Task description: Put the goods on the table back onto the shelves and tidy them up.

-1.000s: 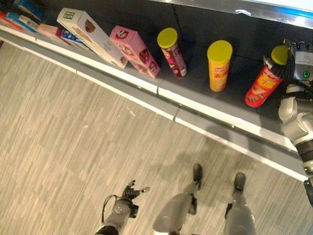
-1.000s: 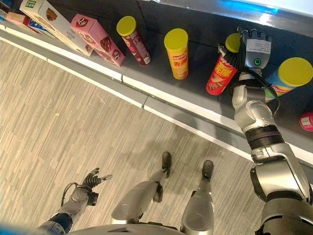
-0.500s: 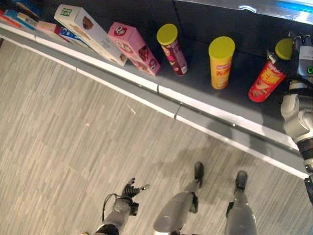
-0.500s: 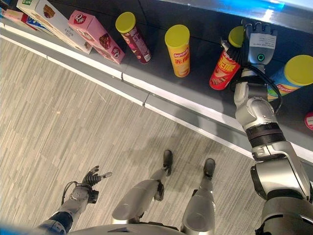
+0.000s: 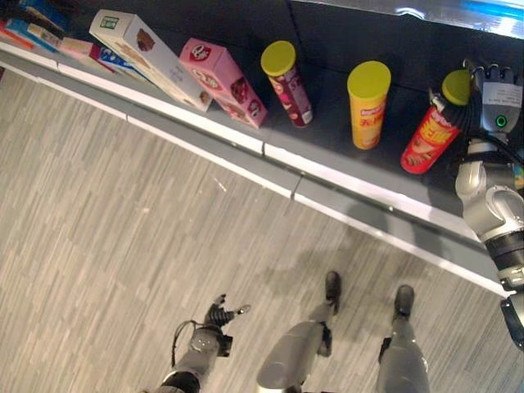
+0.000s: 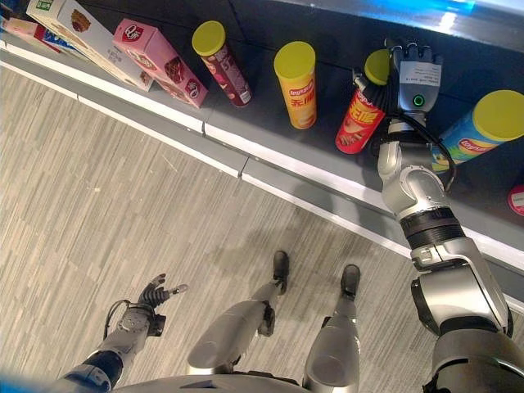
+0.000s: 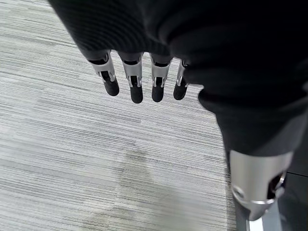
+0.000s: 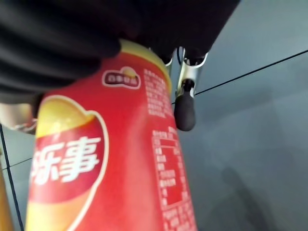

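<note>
A: Where is the right hand [image 6: 413,75] just now?

B: Up at the far shelf [image 5: 327,168], with its fingers curled round the upper part of the red can [image 6: 358,119]. The right wrist view shows a dark fingertip wrapped past the can's side, so the hand is closed on it.

A: Why is the can held like that?

B: I'd judge it's being set down. Its foot seems to rest on the dark shelf surface while the yellow lid sits straight above it. Whether the base sits flat I can't quite tell from this angle.

A: And its neighbours?

B: To its left stands a yellow can [image 5: 368,105], then a maroon can [image 5: 287,83], both smooth cardboard-looking tubes with yellow plastic lids. Further left stand a pink box [image 5: 224,83] and a white box [image 5: 143,56], flat-sided cartons with a small gap between them. To the right of the hand is a blue can [image 6: 475,131], also yellow-lidded. The spacing suggests the row is being kept even, with the red can filling the gap between yellow and blue.

A: The left hand [image 6: 151,297]?

B: Hanging low on the left over the grey striped floor [image 5: 123,246], fingers straight and loosely spread, holding nothing.

A: Anything awkward about the red can?

B: A tall, narrow, glossy cylinder should tip easily, but letting go gently while it stands upright should leave it standing
</note>
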